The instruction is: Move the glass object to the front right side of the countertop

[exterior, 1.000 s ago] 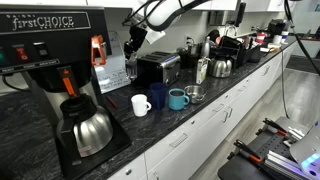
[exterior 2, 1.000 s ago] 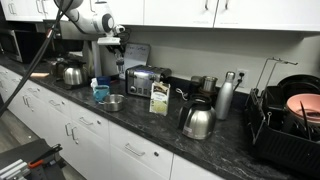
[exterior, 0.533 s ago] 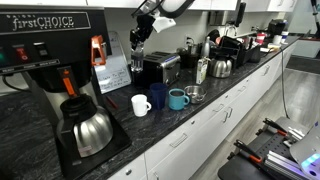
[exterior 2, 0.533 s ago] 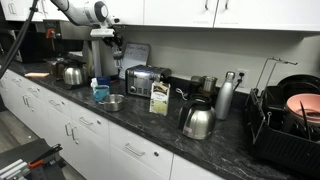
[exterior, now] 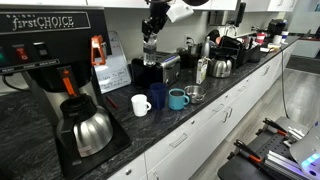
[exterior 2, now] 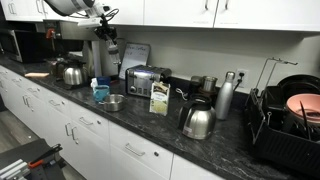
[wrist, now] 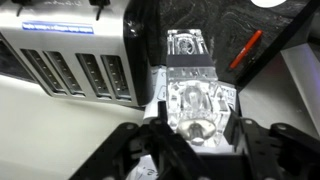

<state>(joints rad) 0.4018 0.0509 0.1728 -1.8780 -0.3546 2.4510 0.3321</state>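
My gripper (exterior: 152, 30) is shut on a clear ribbed glass (exterior: 150, 52) and holds it in the air above the toaster, at the back of the dark speckled countertop (exterior: 205, 104). In an exterior view the gripper (exterior 2: 106, 24) hangs high beside the coffee machine with the glass (exterior 2: 111, 42) under it, over the countertop (exterior 2: 170, 128). In the wrist view the glass (wrist: 190, 70) sits between the two black jaws (wrist: 195, 125), seen from above.
A silver toaster (exterior: 157, 66) (exterior 2: 146, 80) (wrist: 75, 60) stands below. A coffee maker (exterior: 60, 70), a white mug (exterior: 141, 104), a blue mug (exterior: 177, 98), a metal bowl (exterior: 194, 93), kettles (exterior: 220, 66) (exterior 2: 197, 122), a carton (exterior 2: 159, 98) and a dish rack (exterior 2: 290, 120) stand along the counter.
The gripper has risen with the glass in it and moved from beside the coffee maker to over the toaster.
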